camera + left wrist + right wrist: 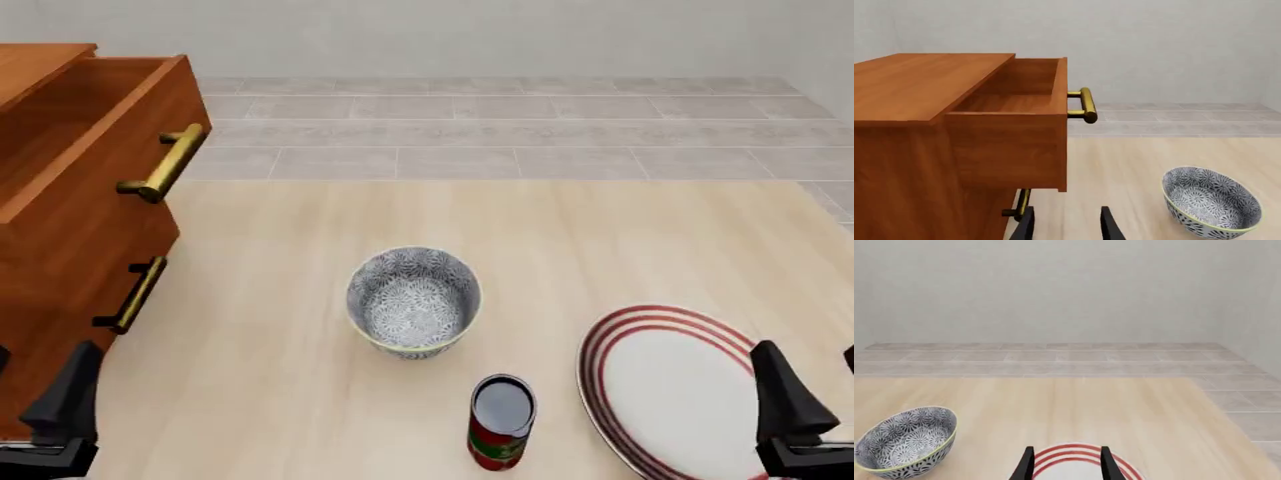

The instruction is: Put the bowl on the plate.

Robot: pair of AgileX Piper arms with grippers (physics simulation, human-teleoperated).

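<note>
The bowl (414, 301) sits upright mid-surface, left of the plate (667, 390), apart from it. The right gripper (814, 405) hovers over the plate, about as far from the bowl as the left gripper (47, 410); both fingers spread, empty.

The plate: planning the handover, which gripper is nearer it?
Right. The right gripper hovers at the plate; the left gripper is left of the bowl.

Wooden cabinet (67, 200) at counter's (534, 230) left edge, top drawer (1014, 100) pulled open, brass handles (167, 160). Small red can (502, 421) upright near the front edge. Grey tiled floor (534, 130) beyond
</note>
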